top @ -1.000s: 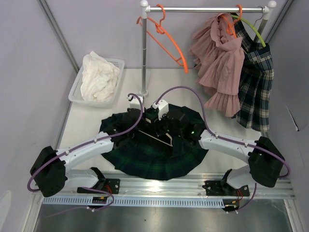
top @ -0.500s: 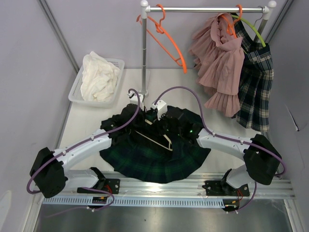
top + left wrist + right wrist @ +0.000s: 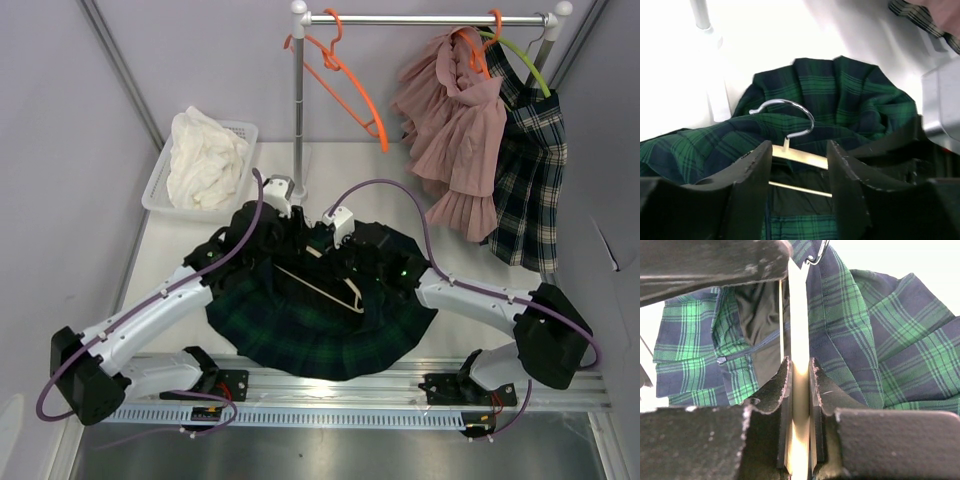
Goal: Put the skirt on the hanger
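Your left gripper just released: half-open, empty; right gripper pinches pale wooden hanger between fingers; regrasp green plaid fabric skirt.

A green plaid skirt is lying rumpled mid-frame. A pale hanger is being cradled diagonally in its folds.

Top cam looks down from above-behind; wrist cams close-up, all sharing skirt & hanger.
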Controlling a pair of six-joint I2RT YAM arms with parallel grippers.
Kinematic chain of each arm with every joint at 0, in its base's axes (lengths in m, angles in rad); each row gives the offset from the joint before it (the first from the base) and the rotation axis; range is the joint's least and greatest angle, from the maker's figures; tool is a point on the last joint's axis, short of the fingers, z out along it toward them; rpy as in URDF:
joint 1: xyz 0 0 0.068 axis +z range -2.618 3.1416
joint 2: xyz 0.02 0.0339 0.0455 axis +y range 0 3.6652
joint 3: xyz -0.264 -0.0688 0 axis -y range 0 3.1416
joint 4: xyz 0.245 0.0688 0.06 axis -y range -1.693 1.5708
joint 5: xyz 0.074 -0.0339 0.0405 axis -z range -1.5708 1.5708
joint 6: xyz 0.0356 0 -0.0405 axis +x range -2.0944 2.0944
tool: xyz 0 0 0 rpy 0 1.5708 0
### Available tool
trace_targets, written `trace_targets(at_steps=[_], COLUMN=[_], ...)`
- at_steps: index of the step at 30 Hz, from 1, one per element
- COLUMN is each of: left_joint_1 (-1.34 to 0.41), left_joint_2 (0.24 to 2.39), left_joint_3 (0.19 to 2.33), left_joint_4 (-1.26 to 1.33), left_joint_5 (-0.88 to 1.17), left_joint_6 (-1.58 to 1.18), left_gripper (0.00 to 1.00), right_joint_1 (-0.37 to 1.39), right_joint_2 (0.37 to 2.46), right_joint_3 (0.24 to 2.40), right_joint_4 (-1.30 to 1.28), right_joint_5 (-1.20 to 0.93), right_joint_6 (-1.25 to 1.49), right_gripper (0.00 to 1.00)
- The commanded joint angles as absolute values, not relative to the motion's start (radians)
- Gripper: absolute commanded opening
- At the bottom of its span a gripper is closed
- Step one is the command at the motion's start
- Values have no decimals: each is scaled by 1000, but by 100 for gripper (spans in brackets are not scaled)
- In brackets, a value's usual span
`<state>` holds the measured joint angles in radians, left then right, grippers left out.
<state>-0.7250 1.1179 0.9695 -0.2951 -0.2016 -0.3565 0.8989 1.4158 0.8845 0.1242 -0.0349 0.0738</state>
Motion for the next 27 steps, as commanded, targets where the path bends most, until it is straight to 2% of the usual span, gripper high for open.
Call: trace_targets(at_steps=[1, 3, 6, 9, 10, 11, 13, 18, 21, 27], left_joint_1=[-716, -716, -716, -725, -733, -741, -752, -781, -819, -845], left_joint_2=[1095, 1089, 1043, 1005, 996, 976, 953, 980, 1043, 1159], left_joint_3=[1023, 1042, 1029, 994, 973, 948, 899, 818, 807, 834], left_joint_4=[-343, -415, -506, -563, -601, -610, -594, -549, -532, -520], left_joint_5=[-132, -179, -268, -305, -328, -348, -362, -324, -356, -466], left_joint_6=[-330, -336, -359, -400, -409, -417, -431, -456, -462, -472], left_gripper=[54, 52, 40, 38, 39, 48, 58, 62, 66, 67], right_joint_1=[890, 882, 871, 865, 858, 856, 851, 845, 845, 845], right_joint_2=[1368, 1356, 1344, 1336, 1333, 1332, 1324, 1318, 1313, 1298], right_joint_3=[882, 876, 862, 856, 854, 850, 847, 847, 850, 844], right_joint_4=[160, 160, 160, 156, 156, 160, 164, 166, 164, 155], right_joint_5=[-17, -9, -9, -5, -5, -6, -12, -18, -23, -28], right_joint_6=[74, 78, 80, 77, 78, 80, 81, 78, 77, 75], right_gripper=[0, 0, 0, 0, 0, 0, 0, 0, 0, 0])
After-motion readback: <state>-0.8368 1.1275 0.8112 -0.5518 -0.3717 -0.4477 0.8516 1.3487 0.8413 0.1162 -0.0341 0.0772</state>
